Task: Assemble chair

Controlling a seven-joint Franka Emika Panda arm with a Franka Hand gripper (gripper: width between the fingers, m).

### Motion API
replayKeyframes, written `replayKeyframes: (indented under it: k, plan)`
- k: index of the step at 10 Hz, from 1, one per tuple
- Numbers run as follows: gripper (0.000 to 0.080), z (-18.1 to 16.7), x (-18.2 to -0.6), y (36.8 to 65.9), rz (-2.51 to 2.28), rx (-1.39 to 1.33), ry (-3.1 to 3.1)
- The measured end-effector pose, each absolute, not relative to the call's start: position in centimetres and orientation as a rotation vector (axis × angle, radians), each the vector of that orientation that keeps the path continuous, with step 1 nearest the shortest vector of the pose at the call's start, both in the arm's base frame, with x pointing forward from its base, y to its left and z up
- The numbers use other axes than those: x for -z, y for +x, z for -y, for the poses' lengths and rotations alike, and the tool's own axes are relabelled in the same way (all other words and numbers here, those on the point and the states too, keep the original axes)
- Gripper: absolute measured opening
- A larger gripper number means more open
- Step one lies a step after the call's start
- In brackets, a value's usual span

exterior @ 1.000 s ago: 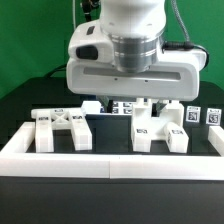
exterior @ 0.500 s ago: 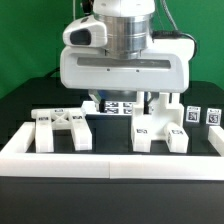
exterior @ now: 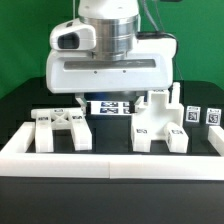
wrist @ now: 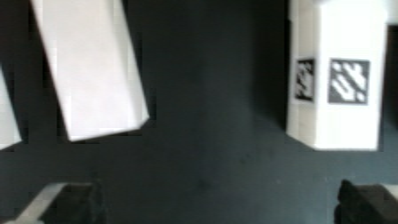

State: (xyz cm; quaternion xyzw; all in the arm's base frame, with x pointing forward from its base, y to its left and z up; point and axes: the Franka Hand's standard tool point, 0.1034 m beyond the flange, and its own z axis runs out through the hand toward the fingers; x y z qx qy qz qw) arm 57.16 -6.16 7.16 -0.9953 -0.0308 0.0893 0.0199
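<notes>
1. Sliding toward the exterior view's left over the last second, the arm (exterior: 110, 60) has uncovered the notched block (exterior: 160, 126). The block was partly hidden before and now stands in plain sight at the near right.
2. The fingers (wrist: 64, 205) are spread wide. Only bare dark surface (wrist: 214, 130) lies between them, and they hold nothing.
3. The chair is not yet built. Its parts lie loose inside the low border wall (exterior: 110, 163):
   - the X-braced panel (exterior: 60, 128) at the near left
   - the notched block at the near right
   - smaller tagged pieces (exterior: 200, 116) at the far right
4. The wrist view shows a plain white piece (wrist: 89, 70) and a tagged white piece (wrist: 338, 75). They are well apart, and neither touches the fingers. I cannot tell which parts they are.
5. The shift looks like repositioning before a first pick, so the task is probably at an early stage. The next move likely calls for lining the fingers up on either side of one piece before descending.
</notes>
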Motion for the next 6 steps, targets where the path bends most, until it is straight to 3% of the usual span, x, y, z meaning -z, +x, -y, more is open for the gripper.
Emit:
replayKeyframes:
  k: [3, 6]
  plan:
    - [0.0649, 8.9, -6.9, 56.2, 0.207, -0.241, -3.079]
    - [0.0649, 9.0, -6.8, 56.5, 0.213, -0.208, -3.089]
